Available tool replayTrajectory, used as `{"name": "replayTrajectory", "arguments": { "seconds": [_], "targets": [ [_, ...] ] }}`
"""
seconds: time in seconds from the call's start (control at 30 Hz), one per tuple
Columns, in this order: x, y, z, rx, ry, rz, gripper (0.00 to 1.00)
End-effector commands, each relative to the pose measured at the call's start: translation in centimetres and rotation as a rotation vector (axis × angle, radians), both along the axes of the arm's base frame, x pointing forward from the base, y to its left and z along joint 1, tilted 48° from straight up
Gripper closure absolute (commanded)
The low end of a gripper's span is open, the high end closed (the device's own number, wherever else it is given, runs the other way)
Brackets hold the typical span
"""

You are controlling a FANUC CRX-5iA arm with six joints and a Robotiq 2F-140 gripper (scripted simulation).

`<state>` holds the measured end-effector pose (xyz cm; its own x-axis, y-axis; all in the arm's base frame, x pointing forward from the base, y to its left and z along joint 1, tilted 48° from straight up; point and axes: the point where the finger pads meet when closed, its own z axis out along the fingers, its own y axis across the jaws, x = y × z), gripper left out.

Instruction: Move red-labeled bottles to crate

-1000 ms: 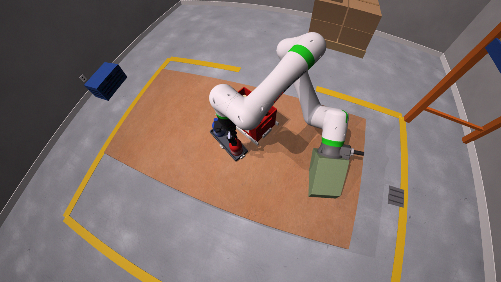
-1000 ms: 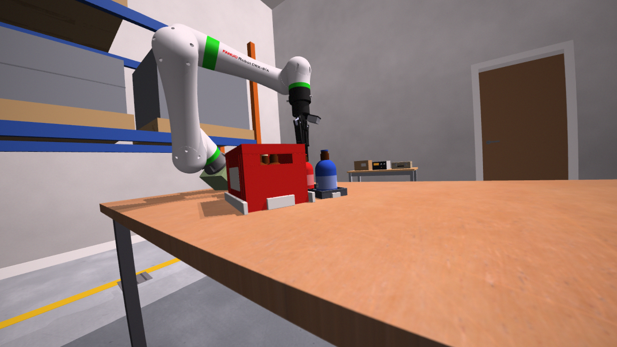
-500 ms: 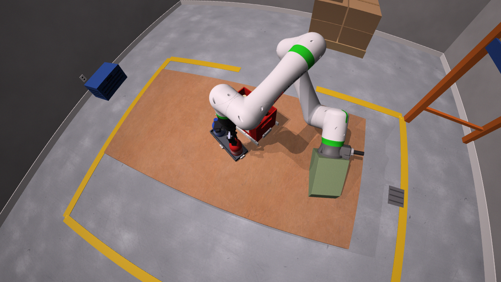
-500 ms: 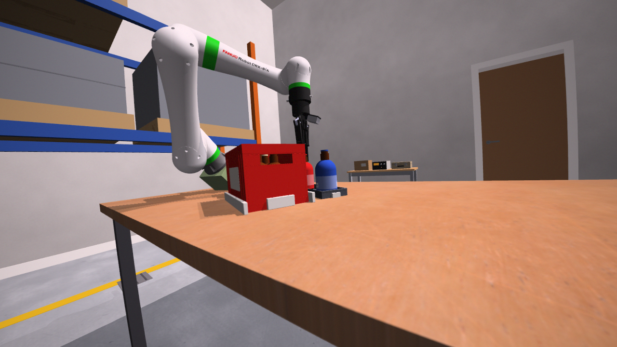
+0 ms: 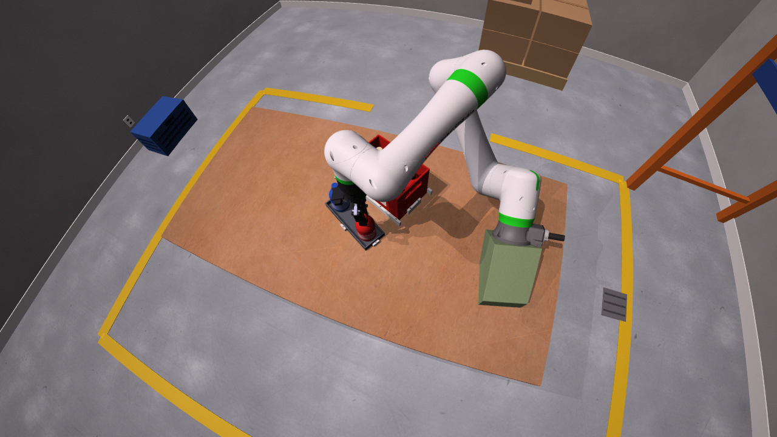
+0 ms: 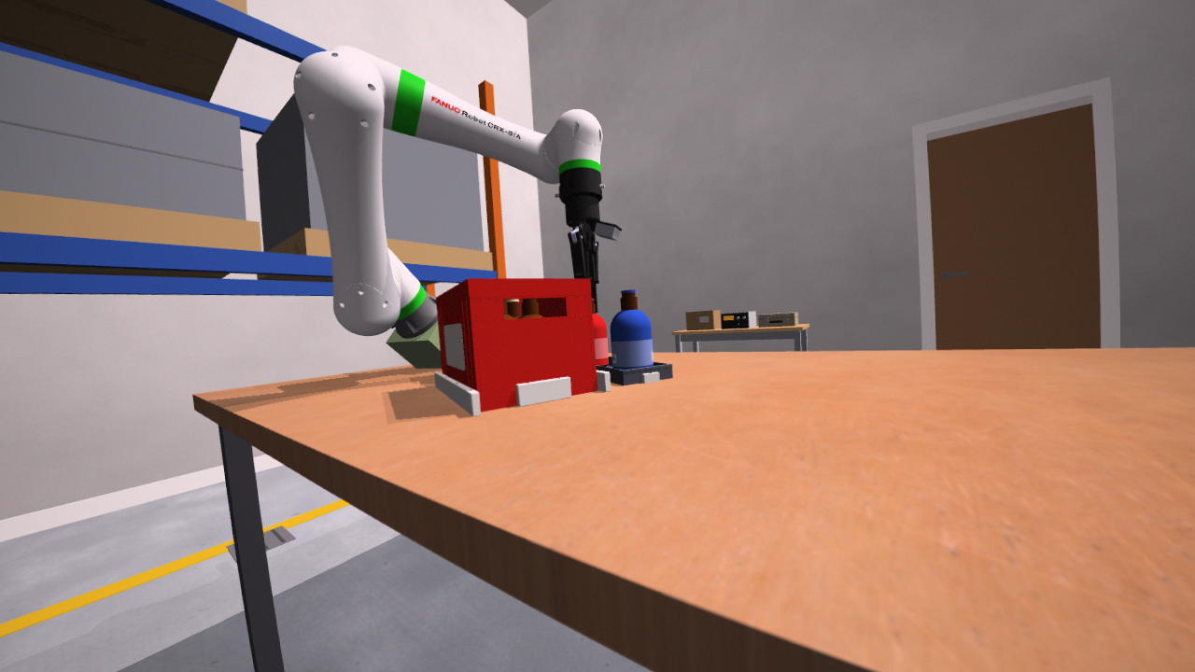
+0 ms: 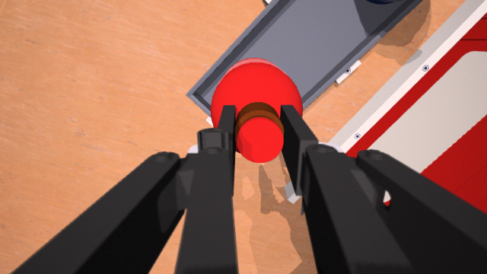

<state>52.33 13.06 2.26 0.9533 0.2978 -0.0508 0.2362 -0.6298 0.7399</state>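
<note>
Gripper: your gripper (image 7: 259, 131) points straight down and its fingers pinch the neck of the red bottle (image 7: 256, 87), one on each side just under the cap.
Red bottle: it sits at the end of the tray (image 7: 304, 34) farthest from the blue bottle (image 6: 631, 336), right in the tray's corner (from the wrist view you cannot tell whether its base touches the tray floor).
Look: round red body, brown neck band, red cap.
Edges: the tray's low rim runs close around the bottle's base; the crate (image 6: 517, 343) stands just beside the tray, its white foot rail (image 7: 403, 80) parallel to the tray's long side.
Room: you have bare table (image 6: 836, 468) on the tray's side away from the crate; the crate wall rises on the other.
Crate: brown bottle necks (image 6: 521, 307) show through its handle slot.
</note>
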Motion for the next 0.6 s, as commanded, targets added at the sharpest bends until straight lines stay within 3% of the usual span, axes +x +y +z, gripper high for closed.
{"name": "replayTrajectory", "arguments": {
  "seconds": [0.0,0.57],
  "targets": [
    [0.03,0.11,0.06,0.001,-0.001,0.001,0.9],
    [0.0,0.23,0.18,0.001,-0.001,0.001,0.9]
  ]
}}
